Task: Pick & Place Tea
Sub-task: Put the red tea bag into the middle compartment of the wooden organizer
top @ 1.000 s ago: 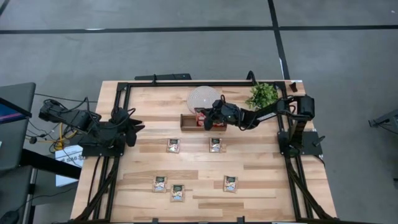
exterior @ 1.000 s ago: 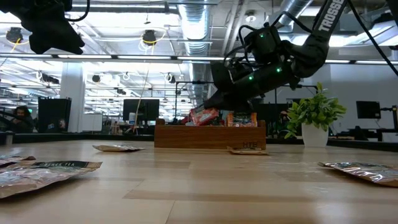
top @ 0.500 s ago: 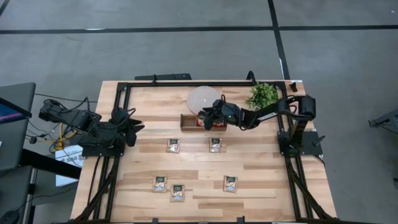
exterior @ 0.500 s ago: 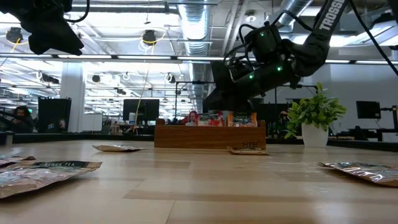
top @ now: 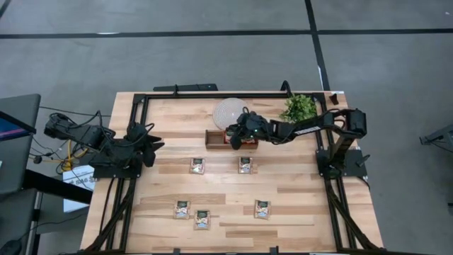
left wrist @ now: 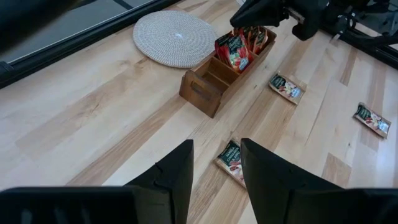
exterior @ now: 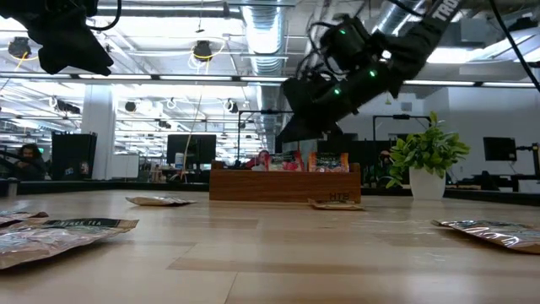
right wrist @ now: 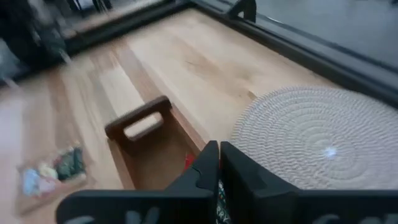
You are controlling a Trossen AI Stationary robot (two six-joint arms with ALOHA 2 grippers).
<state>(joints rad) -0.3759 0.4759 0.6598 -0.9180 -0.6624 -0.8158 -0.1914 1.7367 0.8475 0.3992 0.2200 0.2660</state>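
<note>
Several red tea sachets [left wrist: 238, 50] stand upright in the right end of the brown wooden tray [top: 214, 139]. Five more sachets lie flat on the table, among them two near the middle [top: 197, 166] [top: 245, 165] and one toward the near edge [top: 262, 209]. My right gripper [exterior: 287, 133] hangs shut and empty above the tray's sachets [exterior: 297, 160], and its fingers [right wrist: 214, 163] show closed together in the right wrist view. My left gripper [left wrist: 215, 167] waits open at the table's left side [top: 145, 144], holding nothing.
A round woven mat [top: 232, 111] lies just behind the tray. A small potted plant [top: 299, 108] stands at the far right. The tray's left compartments [left wrist: 208, 79] hold nothing. A black rail frame [top: 184, 94] borders the table.
My right gripper has let go of a red sachet, which now stands in the tray with the others. The gripper has then risen clear above the tray and tipped a little.
</note>
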